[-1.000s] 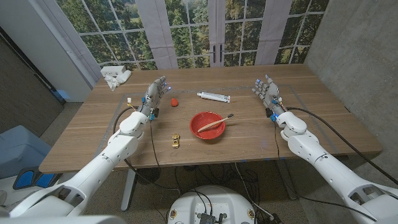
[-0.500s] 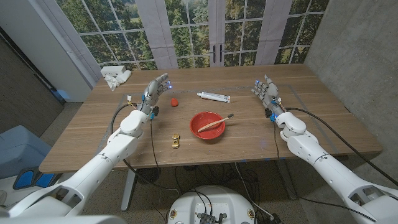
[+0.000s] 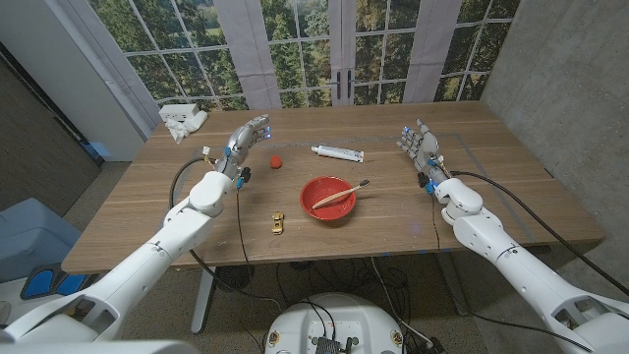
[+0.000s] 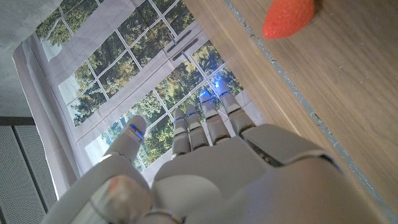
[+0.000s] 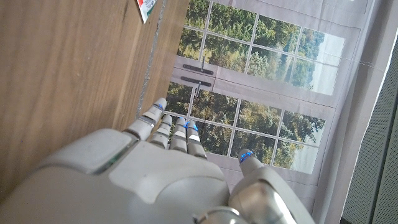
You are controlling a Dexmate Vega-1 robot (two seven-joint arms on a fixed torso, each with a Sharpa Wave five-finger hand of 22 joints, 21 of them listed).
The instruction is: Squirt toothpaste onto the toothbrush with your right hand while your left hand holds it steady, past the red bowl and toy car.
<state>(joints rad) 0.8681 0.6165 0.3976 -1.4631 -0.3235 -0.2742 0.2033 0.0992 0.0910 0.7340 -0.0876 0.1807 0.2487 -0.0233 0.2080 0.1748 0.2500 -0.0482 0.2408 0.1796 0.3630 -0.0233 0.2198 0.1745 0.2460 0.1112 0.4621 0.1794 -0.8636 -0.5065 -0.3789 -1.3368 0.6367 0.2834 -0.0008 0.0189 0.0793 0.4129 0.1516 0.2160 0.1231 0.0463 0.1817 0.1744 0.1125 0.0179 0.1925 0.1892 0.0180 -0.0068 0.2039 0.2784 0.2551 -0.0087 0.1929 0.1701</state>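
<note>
A wooden-handled toothbrush [image 3: 341, 194] lies across the red bowl [image 3: 316, 206] in the middle of the table. The white toothpaste tube [image 3: 337, 152] lies on the table behind the bowl; its end [image 5: 145, 8] shows in the right wrist view. A small yellow toy car [image 3: 278, 223] sits left of the bowl near the front. My left hand [image 3: 248, 137] is raised at the back left with fingers apart, holding nothing [image 4: 205, 155]. My right hand [image 3: 420, 145] stands open at the back right, to the right of the tube [image 5: 168, 168].
A small red object [image 3: 275, 160] lies next to my left hand, also seen as the red object [image 4: 287, 17] in the left wrist view. A crumpled white cloth [image 3: 183, 122] sits at the table's far left corner. Windows stand behind the table.
My left hand has lifted and moved slightly toward the back of the table. The right hand and the objects have not moved.
</note>
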